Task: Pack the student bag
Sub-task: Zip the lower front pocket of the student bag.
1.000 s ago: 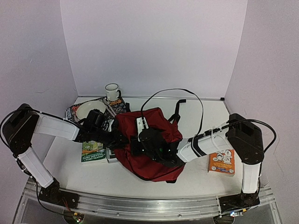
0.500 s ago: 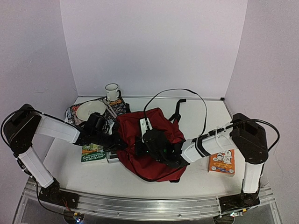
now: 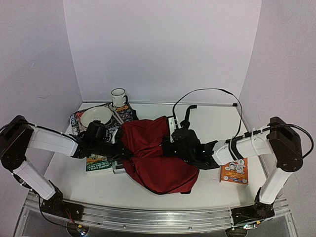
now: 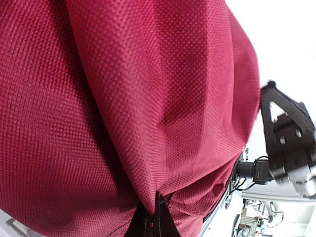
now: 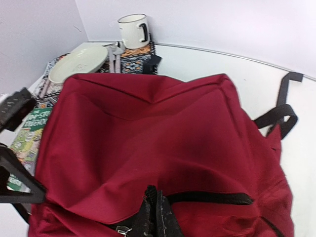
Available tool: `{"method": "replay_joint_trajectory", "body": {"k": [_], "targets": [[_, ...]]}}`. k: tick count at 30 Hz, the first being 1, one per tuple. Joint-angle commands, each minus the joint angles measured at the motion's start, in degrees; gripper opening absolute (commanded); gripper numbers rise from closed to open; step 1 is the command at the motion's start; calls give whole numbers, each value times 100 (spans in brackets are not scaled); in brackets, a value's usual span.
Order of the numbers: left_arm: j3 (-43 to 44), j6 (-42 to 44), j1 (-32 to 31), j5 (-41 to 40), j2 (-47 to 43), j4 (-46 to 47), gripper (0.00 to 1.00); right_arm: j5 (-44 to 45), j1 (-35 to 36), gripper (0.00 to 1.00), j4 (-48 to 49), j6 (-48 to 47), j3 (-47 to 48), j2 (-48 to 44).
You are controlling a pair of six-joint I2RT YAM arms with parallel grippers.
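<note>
Found left pincer (image 4: 157, 221) clamped right down on a fold of the student bag (image 3: 154, 157) — dark red weave bunched between the tips and filling nearly the whole wrist view. Found right pincer (image 5: 157, 213) likewise closed, gripping the bag's fabric at the near end of a black zipper (image 5: 207, 198).

Located the bag on the tabletop (image 3: 212, 123) between the two pincers: left pincer at its left edge, right pincer on its upper right part, red cloth creased and slumped between them. Noted black straps (image 5: 277, 116) lying beyond the right pincer, toward the back wall.

Logged a green book (image 3: 98, 164) flat just beside the left pincer, on its base side. Logged a pale dish (image 3: 96, 116) resting on a patterned cloth (image 3: 77, 120) behind the left pincer, with a white mug (image 3: 118, 97) upright further back — both clear of the gripped fold. Logged an orange book (image 3: 234, 173) near the right forearm, well back from the right pincer and apart from the bag.
</note>
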Motion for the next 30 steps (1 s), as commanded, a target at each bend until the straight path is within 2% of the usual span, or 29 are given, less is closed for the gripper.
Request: {"method": "replay_joint_trajectory", "body": {"k": [1,6,11,16,21,25,30], "targets": [[-272,132,73,-147,-301,-502,0,762,-538,0,-147,-214,-233,-524],[-241,324,84,-375,-625,-883,0,685,-875,0,-374,-274,-311,-664],[-16,733,86,-488,-648,-1201,0,-642,-888,0,-665,-232,121,-545],[62,989,126,-778,-738,-1711,0,597,-934,0,-701,-331,-146,-599],[-220,864,308,-784,-1006,-1739,0,868,-1449,0,-728,-216,-459,-739],[-364,856,370,-789,-1089,-1727,0,483,-2045,0,-948,215,-524,-668],[-373,979,361,-617,-1107,-1587,0,-671,-2129,0,-1148,18,-106,-367]]}}
